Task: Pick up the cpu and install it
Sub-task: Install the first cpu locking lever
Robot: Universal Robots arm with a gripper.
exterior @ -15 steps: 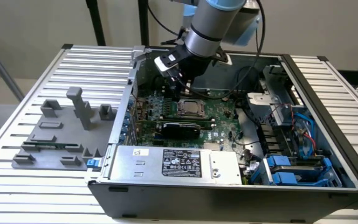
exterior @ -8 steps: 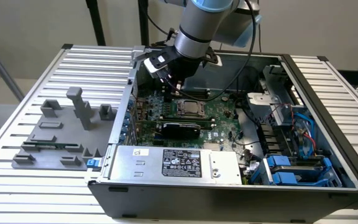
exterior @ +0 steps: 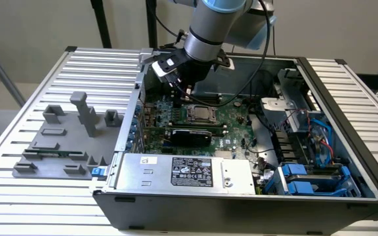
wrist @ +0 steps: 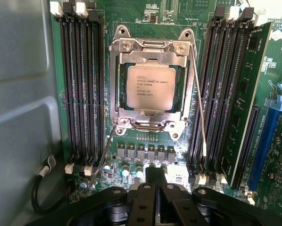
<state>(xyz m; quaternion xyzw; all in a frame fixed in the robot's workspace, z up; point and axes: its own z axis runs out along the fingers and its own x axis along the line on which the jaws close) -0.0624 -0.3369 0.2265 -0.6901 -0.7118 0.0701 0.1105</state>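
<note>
The cpu (wrist: 150,87), a silvery square chip with printed text, lies flat inside the metal socket frame (wrist: 150,52) on the green motherboard. From outside, the cpu (exterior: 202,114) sits mid-board inside the open computer case. My gripper (wrist: 155,176) hovers above the board a short way off the socket, its black fingers pressed together with nothing between them. In the exterior view the gripper (exterior: 186,91) hangs just beyond the socket, near the case's back wall.
Black memory slots (wrist: 82,89) flank the socket on both sides. Two thin wire levers (wrist: 200,108) run beside the frame. A power supply (exterior: 185,172) and blue drive bays (exterior: 307,179) fill the case front. Grey fixture blocks (exterior: 64,142) stand on the slatted table at the exterior view's left.
</note>
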